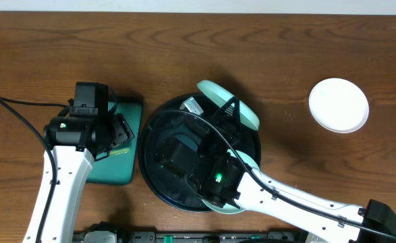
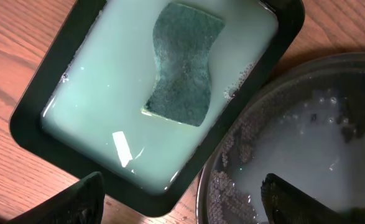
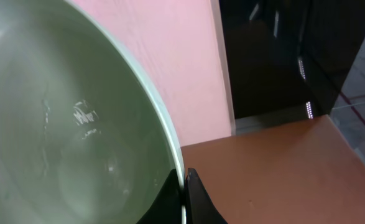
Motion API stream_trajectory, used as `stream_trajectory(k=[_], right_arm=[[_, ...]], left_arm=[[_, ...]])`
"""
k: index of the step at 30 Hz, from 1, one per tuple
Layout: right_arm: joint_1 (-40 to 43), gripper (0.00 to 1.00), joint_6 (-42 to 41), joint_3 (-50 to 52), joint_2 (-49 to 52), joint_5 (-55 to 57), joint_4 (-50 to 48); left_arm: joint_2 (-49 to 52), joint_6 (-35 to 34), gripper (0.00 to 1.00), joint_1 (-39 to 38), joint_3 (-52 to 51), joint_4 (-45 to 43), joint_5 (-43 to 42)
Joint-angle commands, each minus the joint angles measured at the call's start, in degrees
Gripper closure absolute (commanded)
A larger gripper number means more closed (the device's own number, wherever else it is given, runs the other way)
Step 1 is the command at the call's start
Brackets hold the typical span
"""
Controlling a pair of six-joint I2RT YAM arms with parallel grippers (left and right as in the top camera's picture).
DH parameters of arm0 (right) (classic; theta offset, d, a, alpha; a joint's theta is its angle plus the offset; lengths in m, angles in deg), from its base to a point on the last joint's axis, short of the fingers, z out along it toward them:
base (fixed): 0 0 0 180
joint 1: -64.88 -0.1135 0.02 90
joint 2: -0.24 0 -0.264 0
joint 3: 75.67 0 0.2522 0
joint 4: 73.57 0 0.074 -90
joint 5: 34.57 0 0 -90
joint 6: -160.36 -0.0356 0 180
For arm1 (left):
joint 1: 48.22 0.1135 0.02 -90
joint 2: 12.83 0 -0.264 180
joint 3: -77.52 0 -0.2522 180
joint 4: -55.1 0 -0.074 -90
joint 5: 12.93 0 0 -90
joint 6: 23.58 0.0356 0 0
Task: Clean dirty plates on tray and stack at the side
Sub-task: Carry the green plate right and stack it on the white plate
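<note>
The black round tray (image 1: 158, 128) lies mid-table and holds soapy water (image 2: 306, 124). A mint-green plate (image 1: 241, 108) stands tilted above the tray's far right rim. My right gripper (image 3: 183, 180) is shut on this plate's rim (image 3: 76, 112); overhead, its fingers (image 1: 233, 111) lie across the plate. A second pale green plate edge (image 1: 228, 208) peeks out under my right arm at the tray's near rim. A white plate (image 1: 338, 104) rests on the table at the far right. My left gripper (image 2: 182, 182) hangs open over the corner of the teal tray, holding nothing.
A rectangular teal-green tray (image 1: 113, 172) with milky liquid and a sponge (image 2: 182, 62) sits just left of the black tray, almost touching it. My left arm (image 1: 66, 169) runs along the table's left front. Cables loop over the black tray.
</note>
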Motion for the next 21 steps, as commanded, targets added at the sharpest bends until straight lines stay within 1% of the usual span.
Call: stream_trajectory(k=[1,6,21], right_arm=[[-0.35,0.99,1.31,-0.09,-1.05,3.06,-0.24],[-0.55,0.99,2.47,-0.09,-1.05,3.08,-0.28],[-0.57,0.99,2.40,-0.09,-1.05,2.32,-0.74]], left_arm=[[-0.20,0.52,0.19,-0.17,-0.37,0.17,0.31],[-0.20,0.52,0.19,-0.17,-0.37,0.17,0.28],[-0.20,0.52,0.19,-0.17,-0.37,0.17,0.31]])
